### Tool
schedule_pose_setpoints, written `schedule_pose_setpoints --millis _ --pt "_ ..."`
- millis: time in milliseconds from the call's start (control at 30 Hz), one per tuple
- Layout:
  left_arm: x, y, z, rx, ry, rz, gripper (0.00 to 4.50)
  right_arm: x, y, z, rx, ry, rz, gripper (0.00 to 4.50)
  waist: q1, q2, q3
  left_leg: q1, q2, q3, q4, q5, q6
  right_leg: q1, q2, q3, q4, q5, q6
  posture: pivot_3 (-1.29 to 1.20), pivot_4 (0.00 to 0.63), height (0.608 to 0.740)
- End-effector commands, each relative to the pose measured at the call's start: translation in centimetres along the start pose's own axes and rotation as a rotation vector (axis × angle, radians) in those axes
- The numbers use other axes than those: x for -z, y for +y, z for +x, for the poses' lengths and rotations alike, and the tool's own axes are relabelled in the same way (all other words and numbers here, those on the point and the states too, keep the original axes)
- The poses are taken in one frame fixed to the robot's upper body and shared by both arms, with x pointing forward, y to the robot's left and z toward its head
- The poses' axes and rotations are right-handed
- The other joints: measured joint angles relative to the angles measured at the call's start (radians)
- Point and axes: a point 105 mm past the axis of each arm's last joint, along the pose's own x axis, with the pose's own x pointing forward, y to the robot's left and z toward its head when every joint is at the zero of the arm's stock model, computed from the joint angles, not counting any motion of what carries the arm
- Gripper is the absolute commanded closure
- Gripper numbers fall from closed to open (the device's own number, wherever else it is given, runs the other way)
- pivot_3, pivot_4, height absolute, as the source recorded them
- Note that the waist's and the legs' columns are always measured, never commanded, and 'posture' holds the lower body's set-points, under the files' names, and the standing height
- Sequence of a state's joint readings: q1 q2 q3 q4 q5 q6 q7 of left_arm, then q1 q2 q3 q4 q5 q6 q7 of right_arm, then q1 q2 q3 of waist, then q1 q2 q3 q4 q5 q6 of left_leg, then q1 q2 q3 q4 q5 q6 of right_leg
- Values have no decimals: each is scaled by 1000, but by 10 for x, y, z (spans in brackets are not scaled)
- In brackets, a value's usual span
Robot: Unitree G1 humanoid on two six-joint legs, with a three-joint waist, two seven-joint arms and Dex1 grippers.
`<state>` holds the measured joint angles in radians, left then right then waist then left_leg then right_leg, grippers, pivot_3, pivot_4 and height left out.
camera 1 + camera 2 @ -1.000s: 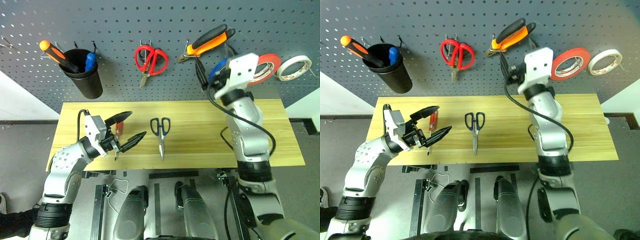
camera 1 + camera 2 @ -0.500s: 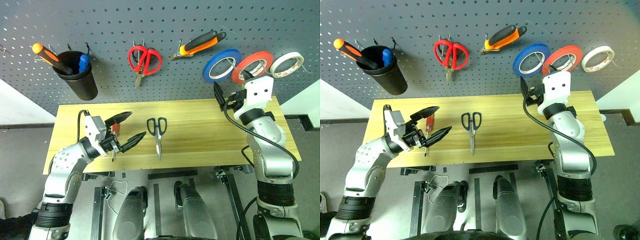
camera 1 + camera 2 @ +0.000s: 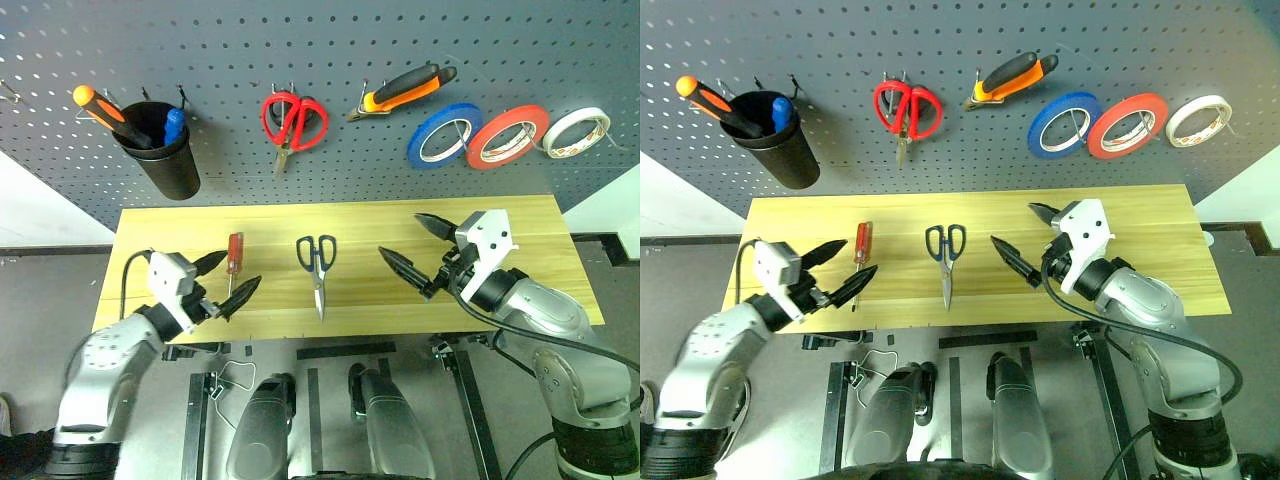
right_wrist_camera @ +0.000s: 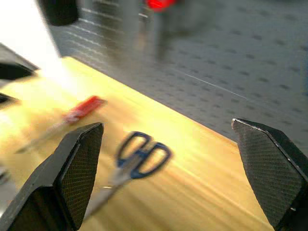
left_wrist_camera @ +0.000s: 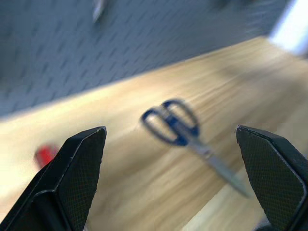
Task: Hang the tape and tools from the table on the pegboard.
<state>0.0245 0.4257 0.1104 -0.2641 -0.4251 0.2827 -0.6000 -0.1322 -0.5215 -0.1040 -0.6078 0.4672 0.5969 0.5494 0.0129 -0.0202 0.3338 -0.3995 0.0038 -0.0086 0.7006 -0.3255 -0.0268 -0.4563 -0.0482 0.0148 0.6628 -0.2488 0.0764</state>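
- Since the earlier frame, the right gripper (image 3: pixel 410 247) has dropped from the pegboard (image 3: pixel 330 45) to hover over the tabletop (image 3: pixel 530 240); the red tape (image 3: pixel 507 137) now hangs between blue and white rings.
- Left of the blue-handled scissors (image 3: pixel 318 264): left gripper (image 3: pixel 228 280), fingers apart, just beside the red-handled screwdriver (image 3: pixel 233 258).
- Scissors lie flat, blades toward the robot; grasp near the pivot.
- Right of the scissors: right fingers apart, empty.
- Pliers (image 3: pixel 405 87) are already hung.
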Motion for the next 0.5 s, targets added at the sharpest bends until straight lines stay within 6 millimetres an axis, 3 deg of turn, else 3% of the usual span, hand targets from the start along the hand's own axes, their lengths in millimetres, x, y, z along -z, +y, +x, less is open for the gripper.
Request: schedule_pose_setpoints --millis 33,267,500 --pt "-6 -18 22 -20 -6 0 0 -11 11 2 -36 -39 -3 28 2 -1 -1 1 0 0 0 0 0 1 0 0 0 0 0 92 287 740" --pt "10 -53 73 -101 104 -30 0 -9 20 9 -39 -43 8 28 0 -2 -1 7 -1 0 -1 0 0 6 0 0 0 0 0 88 286 740" --pt "23 -65 94 -240 248 -169 0 -8 29 12 -37 -52 25 28 0 -2 -1 7 -1 0 -1 0 0 6 0 1 0 0 0 84 292 740"
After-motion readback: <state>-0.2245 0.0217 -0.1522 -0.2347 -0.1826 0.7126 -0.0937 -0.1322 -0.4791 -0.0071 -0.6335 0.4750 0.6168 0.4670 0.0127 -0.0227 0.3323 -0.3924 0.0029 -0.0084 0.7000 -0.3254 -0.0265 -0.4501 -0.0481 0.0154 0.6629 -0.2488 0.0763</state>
